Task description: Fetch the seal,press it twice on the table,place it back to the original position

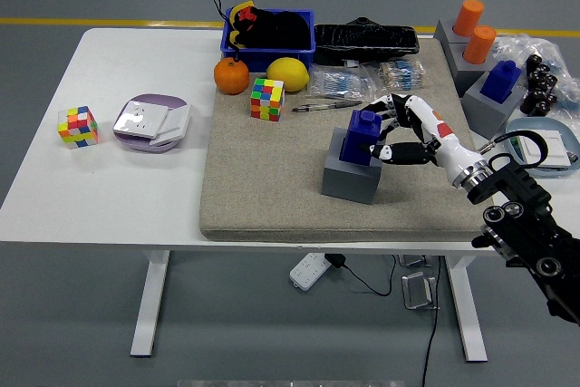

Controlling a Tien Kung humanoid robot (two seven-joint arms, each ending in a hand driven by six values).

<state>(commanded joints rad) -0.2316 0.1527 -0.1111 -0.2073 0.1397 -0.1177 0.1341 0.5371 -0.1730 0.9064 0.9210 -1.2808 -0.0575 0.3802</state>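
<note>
**Stamp Seated in Its Holder, Hand Clamped On**

While the blue stamp (364,135) sits down in the grey block (352,175) near the middle of the beige mat (272,197), the robot's right hand (399,133) is closed around it, with fingers (384,105) wrapped over the top far side and the thumb pressing the right face; the left arm does not show at all; as a judgement, the stamp is either at the very start of being fetched or has just been set home after pressing, and this single view cannot settle which; no ink mark can be made out on the mat or the white table (109,197), so neither press can be confirmed as done; if it is the return, only the release and the arm's retreat are left; if it is the pick-up, both presses and the return are all to come.

A second blue stamp (500,80) stands in its own grey block at the right edge; two orange cylinders (473,29) stand far right; an orange (231,76), a lemon (288,73) and a colour cube (267,99) lie at the mat's far side; another cube (78,126) rests on the left of the table.

As for writing, no brand, label or lettering is legible anywhere; the print on the plastic packets (340,83) is too small to read.
</note>
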